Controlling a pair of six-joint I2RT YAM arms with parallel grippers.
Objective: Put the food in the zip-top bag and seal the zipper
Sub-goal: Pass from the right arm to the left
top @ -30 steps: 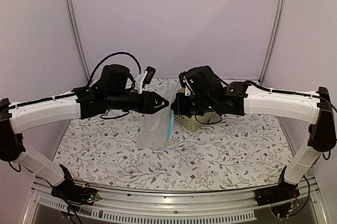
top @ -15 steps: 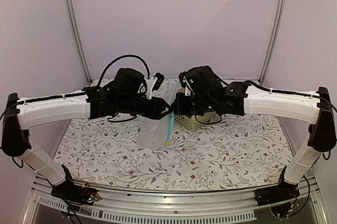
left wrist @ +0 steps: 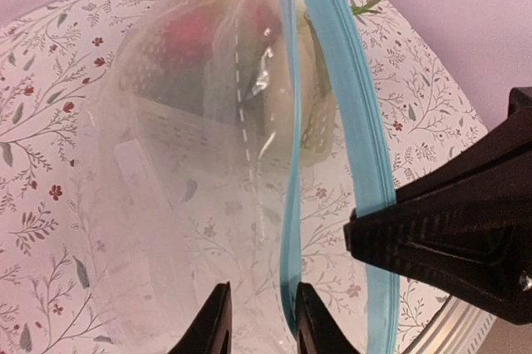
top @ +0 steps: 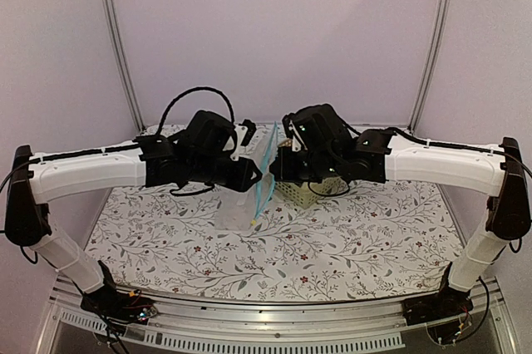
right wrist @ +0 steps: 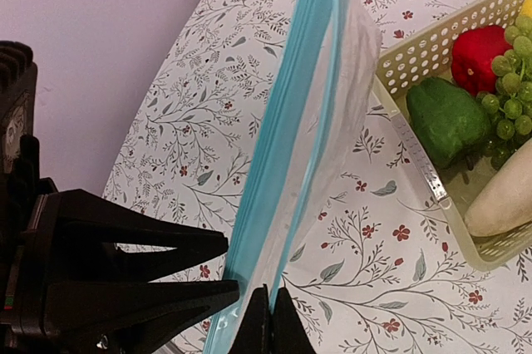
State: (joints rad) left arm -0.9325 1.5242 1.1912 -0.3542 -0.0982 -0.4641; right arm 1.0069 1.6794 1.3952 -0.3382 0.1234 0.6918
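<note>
Floral table (top: 374, 229): basket (right wrist: 416, 56) (food (right wrist: 445, 117) inside), bag (right wrist: 332, 100)

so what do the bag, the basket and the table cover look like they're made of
zip-top bag: thin glossy clear plastic film; it creases and shows what's behind.
zipper: light-blue, probably thicker ribbed plastic.
basket: pale yellow rigid moulded plastic with rows of holes.
table cover: matte floral print, cloth or vinyl, unclear.

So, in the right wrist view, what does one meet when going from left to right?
left gripper → zipper → basket's left wall → green piece → grapes. The red piece and the radish overlap these, so I leave them out.
</note>
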